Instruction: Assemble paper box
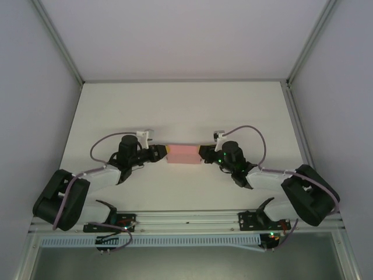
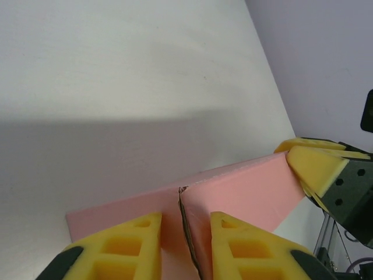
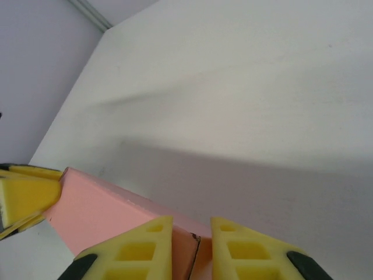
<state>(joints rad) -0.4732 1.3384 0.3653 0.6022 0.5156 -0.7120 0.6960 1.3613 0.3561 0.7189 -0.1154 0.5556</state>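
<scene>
One pink paper box (image 1: 183, 155), two pincers, the left pincer (image 1: 162, 153) and right pincer (image 1: 204, 155), one white table (image 1: 186, 111).

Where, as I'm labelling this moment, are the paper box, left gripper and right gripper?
paper box (image 1: 183, 154): top external view, middle of its pink top face.
left gripper (image 2: 185, 230): left wrist view, midway between its fingertips.
right gripper (image 3: 192, 230): right wrist view, midway between its fingertips.

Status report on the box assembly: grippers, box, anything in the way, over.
Left gripper: jaws closed on one end of the paper box. Right gripper: jaws closed on the other end. Box formed, spanning between them. Nothing in the way.
</scene>
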